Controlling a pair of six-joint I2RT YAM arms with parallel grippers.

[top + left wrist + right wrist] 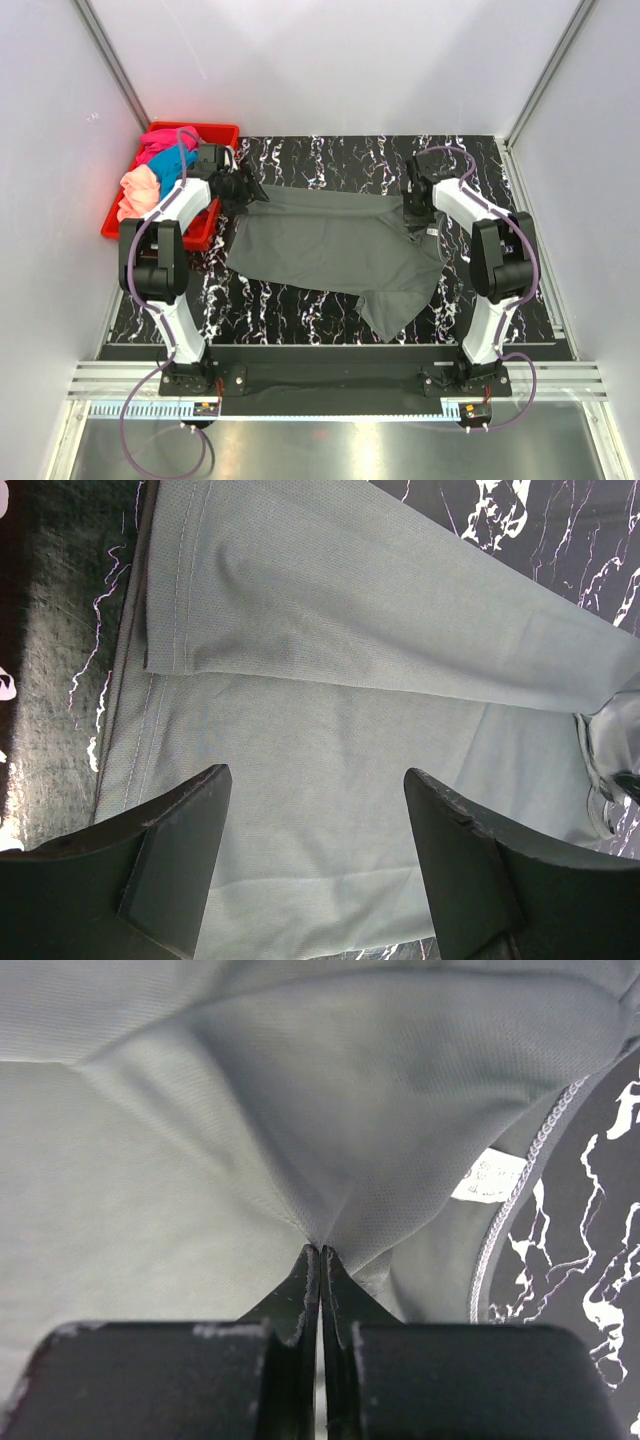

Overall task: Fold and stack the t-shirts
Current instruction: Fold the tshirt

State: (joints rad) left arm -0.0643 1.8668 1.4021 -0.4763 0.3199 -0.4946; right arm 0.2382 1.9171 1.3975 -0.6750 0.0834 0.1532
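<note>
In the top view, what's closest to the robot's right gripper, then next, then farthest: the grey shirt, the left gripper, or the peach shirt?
1. The grey shirt: pinched by the right gripper.
2. The left gripper: over the shirt's left end.
3. The peach shirt: in the red crate, far left.

Top view: high behind the arm bases (200, 378), looking down over the marble table (300, 310). Wrist views: close-up past their fingers (170, 870); all three share the dark grey t-shirt (330, 245).
</note>
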